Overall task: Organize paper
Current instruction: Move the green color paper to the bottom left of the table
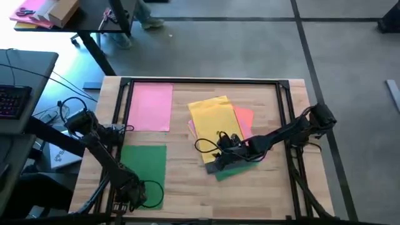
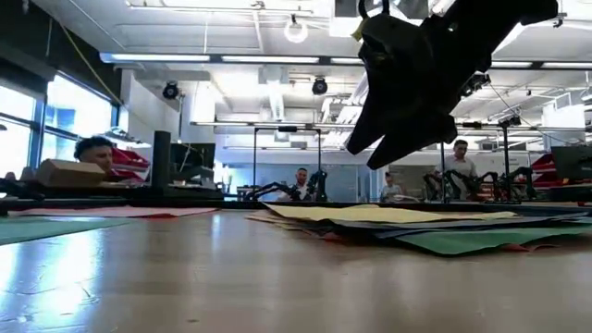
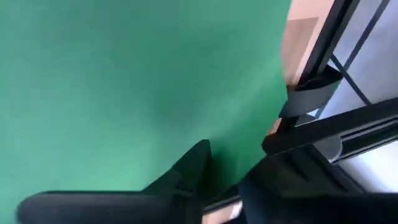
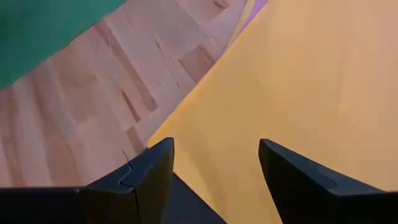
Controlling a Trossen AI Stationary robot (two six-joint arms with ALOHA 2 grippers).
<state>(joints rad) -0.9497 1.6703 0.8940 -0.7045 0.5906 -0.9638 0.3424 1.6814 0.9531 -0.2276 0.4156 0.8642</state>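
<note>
Paper [image 1: 215, 122] lies stacked askew; the right tool [image 4: 214, 165], open and empty over the yellow sheet [image 4: 311, 81], may drag several. Left tool's [image 1: 134, 190] state: cannot tell.

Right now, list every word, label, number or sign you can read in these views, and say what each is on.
None can be read.
The pink sheet, the yellow sheet and the green sheet are blank.
The keyboard has keys too small to read.
The box shows no readable print.
</note>
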